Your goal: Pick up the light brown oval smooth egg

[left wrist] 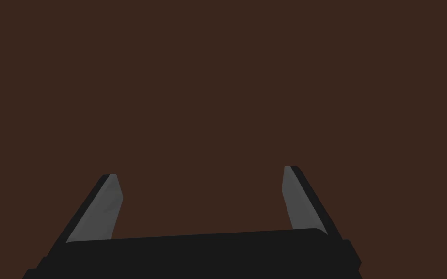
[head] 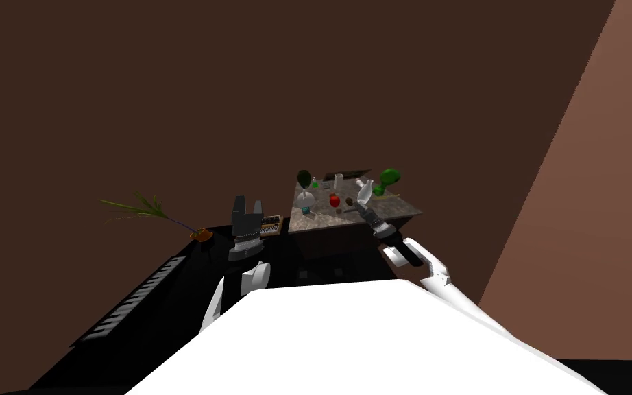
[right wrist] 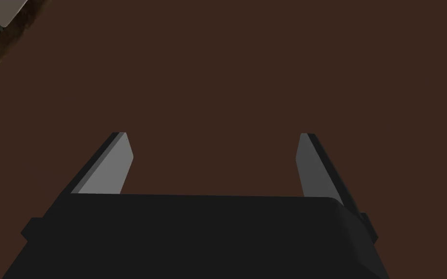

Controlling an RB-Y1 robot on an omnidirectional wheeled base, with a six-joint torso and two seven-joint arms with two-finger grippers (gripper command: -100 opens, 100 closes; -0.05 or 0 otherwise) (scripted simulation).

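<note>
Left end effector [left wrist: 200, 170]: released, fingers spread, nothing between them. Held raised over a black piano [head: 136, 295], left of the tabletop [head: 404, 206].

Right end effector [right wrist: 213, 135]: released, empty. The head view puts it over the tabletop's right half.

Egg [head: 349, 201]: a small brown oval on the tabletop, right of a red apple [head: 334, 200] and just beside the right end effector. Too small to tell whether they touch.
</note>
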